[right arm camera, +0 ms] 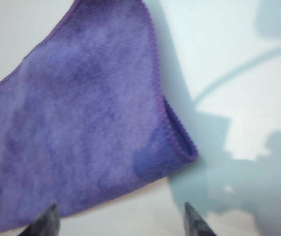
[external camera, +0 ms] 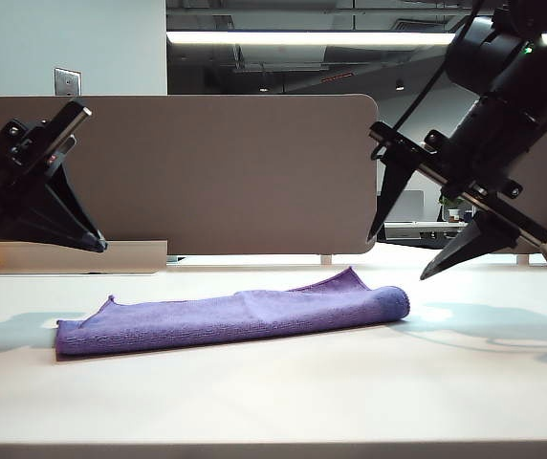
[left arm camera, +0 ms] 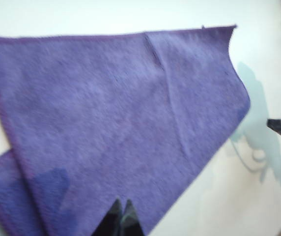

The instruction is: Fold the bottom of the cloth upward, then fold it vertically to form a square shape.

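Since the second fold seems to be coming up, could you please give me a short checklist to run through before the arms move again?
1. First fold done: the cloth lies doubled on the table, rounded fold along its front edge. Ok.
2. Left gripper free of the cloth: shut, raised at the left of the table, nothing between its fingers. Ok.
3. Right gripper ready to grasp: jaws wide, hanging above the cloth's right end. Ok.
4. Layers aligned: a lower corner sticks out past the top layer in the left wrist view. Not ok.
5. Cloth flat: one crease runs across the top. Not ok.
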